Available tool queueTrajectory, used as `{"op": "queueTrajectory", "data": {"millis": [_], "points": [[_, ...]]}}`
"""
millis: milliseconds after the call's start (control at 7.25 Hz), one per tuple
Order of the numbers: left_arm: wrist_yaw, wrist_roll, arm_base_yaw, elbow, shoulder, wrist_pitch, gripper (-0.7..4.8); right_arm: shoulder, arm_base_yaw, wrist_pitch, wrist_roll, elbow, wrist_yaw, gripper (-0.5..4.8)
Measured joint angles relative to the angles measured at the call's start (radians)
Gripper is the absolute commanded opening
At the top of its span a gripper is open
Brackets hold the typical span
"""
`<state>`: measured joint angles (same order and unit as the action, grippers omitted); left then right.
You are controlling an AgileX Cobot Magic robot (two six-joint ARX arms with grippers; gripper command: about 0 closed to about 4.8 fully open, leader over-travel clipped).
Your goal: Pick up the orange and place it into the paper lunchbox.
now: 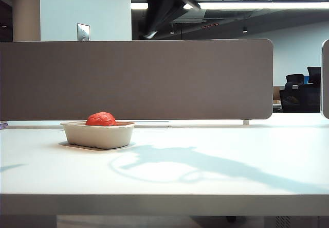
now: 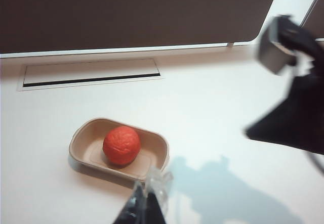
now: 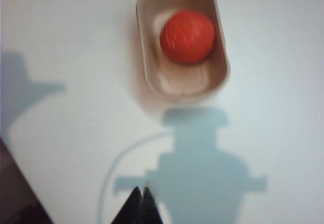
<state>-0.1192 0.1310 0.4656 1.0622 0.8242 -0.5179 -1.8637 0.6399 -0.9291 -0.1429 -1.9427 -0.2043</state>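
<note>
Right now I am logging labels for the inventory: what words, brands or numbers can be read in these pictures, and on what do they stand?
None can be read.
The orange and the paper lunchbox bear no print.
The plate on the far wall is too small to read.
The left gripper and right gripper, both shut, show no marks.

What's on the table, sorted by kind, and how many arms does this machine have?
Orange: 1, lying in the lunchbox
Lunchbox: 1
Grippers: 2, left gripper and right gripper, both shut, empty, off the lunchbox
Total: 4
</note>
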Motion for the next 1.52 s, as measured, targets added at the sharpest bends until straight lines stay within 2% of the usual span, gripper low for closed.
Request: {"op": "queueTrajectory", "data": {"millis": [138, 276, 414, 551, 689, 827, 965, 1103, 1241, 1516], "points": [[0.006, 0.016, 0.000, -0.298, -0.310, 0.018, -0.06, 0.698, 0.000, -0.197, -0.038, 0.343, 0.184, -0.04], [0.006, -0.003, 0.001, -0.543, -0.561, 0.142, -0.06, 1.093, 0.000, 0.039, -0.017, 0.762, 0.249, -0.04], [0.006, -0.003, 0.000, -0.587, -0.607, 0.142, -0.06, 1.242, 0.000, 0.146, 0.023, 0.933, 0.307, -0.04], [0.007, -0.003, 0.001, -0.602, -0.620, 0.148, -0.06, 1.277, 0.000, 0.177, 0.027, 0.985, 0.321, -0.04], [0.005, -0.043, 0.001, -0.790, -0.649, 0.280, -0.06, 1.780, 0.001, 0.460, 0.034, 1.542, 0.531, -0.04], [0.006, -0.049, 0.001, -0.888, -0.650, 0.408, -0.06, 1.859, 0.002, 0.467, 0.082, 1.588, 0.466, -0.04], [0.007, -0.049, 0.000, -0.914, -0.650, 0.438, -0.06, 1.860, 0.001, 0.466, 0.083, 1.588, 0.466, -0.04], [0.026, -0.049, 0.000, -0.996, -0.652, 0.554, -0.06, 1.860, 0.001, 0.441, 0.084, 1.588, 0.465, -0.04], [0.060, -0.049, -0.114, -0.999, -0.738, 0.562, -0.06, 1.860, 0.001, 0.441, 0.084, 1.588, 0.465, -0.04], [0.103, -0.050, -0.237, -0.999, -0.786, 0.556, -0.06, 1.860, 0.001, 0.441, 0.084, 1.588, 0.465, -0.04]]}}
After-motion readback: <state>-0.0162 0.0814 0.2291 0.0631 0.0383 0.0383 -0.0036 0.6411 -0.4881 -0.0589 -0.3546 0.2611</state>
